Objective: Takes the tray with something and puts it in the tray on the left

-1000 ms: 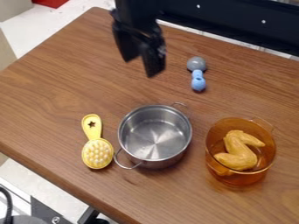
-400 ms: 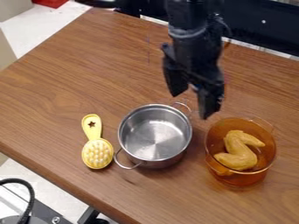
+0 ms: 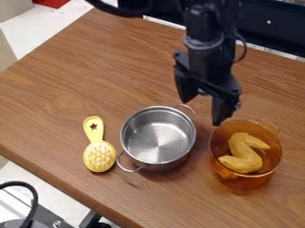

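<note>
1 end effector [image 3: 203, 111] hanging open, empty
Below right, an amber pot [image 3: 243, 183] is cradling a chicken wing [image 3: 243, 156]; below left, a steel pot [image 3: 156, 139] is presumably awaiting it.

You see the steel pot [image 3: 157, 141], two-handled and upright; to its right, your amber bowl [image 3: 247, 183], see-through and upright, containing a bent, tan wing [image 3: 242, 156].

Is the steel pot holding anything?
No, the steel pot shows a bare metal bottom inside its rim.
</note>
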Tool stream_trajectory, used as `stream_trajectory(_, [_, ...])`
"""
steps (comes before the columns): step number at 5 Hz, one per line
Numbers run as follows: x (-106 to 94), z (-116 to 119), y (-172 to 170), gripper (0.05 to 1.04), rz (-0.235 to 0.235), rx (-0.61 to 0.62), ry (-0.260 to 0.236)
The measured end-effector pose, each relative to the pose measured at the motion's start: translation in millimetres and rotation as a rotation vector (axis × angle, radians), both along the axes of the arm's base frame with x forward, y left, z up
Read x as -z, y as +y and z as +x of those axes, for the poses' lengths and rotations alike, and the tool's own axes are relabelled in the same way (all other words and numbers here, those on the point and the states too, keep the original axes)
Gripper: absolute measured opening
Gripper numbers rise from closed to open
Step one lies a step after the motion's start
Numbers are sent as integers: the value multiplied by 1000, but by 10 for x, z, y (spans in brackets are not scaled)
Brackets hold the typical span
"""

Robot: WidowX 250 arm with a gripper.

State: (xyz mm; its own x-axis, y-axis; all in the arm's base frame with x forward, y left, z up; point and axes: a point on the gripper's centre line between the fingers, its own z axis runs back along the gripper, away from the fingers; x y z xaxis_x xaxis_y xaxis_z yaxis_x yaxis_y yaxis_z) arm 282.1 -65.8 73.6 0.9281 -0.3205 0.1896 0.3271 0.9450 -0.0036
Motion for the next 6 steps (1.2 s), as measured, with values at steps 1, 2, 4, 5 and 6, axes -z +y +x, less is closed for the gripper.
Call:
stream_trajectory(1, [116, 52, -56, 997, -4, 3, 24])
stream_trajectory(2, [116, 68, -111, 997, -43, -4, 15])
stream_trajectory(4, [215, 61, -193, 997, -51, -20, 33])
stream_trajectory(5, [313, 25, -238, 966, -24, -8, 60])
stream_trajectory(6, [317, 13, -265, 795, -14, -4, 58])
